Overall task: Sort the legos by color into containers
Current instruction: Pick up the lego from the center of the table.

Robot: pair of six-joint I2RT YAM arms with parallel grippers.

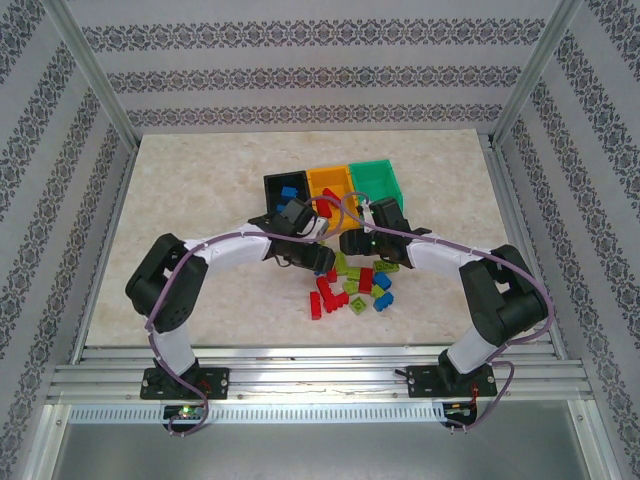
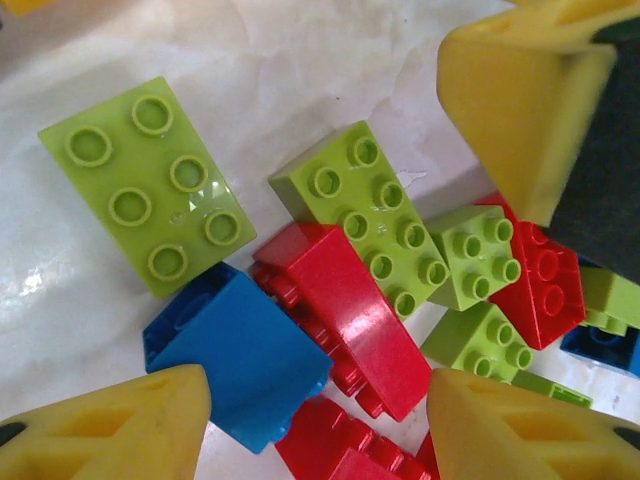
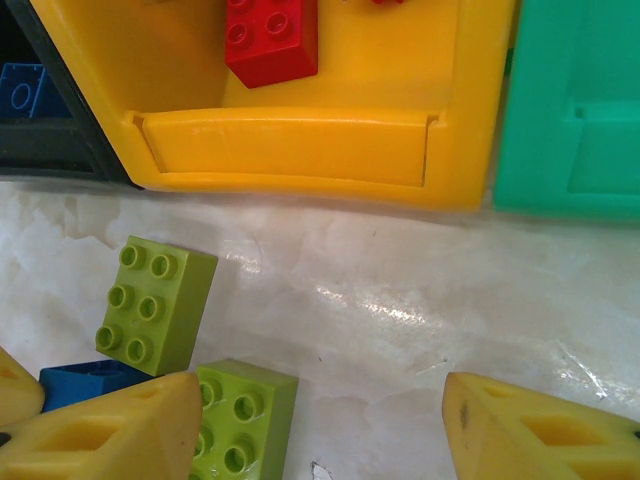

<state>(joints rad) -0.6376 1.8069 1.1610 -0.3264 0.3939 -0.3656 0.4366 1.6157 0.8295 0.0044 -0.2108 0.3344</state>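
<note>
The legos (image 1: 352,290) lie in a loose pile of red, blue and lime bricks in front of three containers: black (image 1: 272,185), orange-yellow (image 1: 318,179) and green (image 1: 390,183). My left gripper (image 2: 315,432) hangs open low over the pile, with a blue brick (image 2: 240,350) and a red brick (image 2: 350,310) between its fingers (image 2: 110,425). Neither brick is clamped. My right gripper (image 3: 325,432) is open over bare table just in front of the orange-yellow container (image 3: 300,150), with a lime brick (image 3: 245,415) beside its left finger. A red brick (image 3: 270,40) lies in that container, and a blue one (image 3: 25,90) in the black container.
Both grippers are close together over the pile; a finger of the right one (image 2: 520,100) shows at the top right of the left wrist view. More lime bricks (image 2: 145,185) lie flat nearby. The green container (image 3: 570,110) stands right of the orange-yellow one. Metal frame posts and patterned walls surround the table.
</note>
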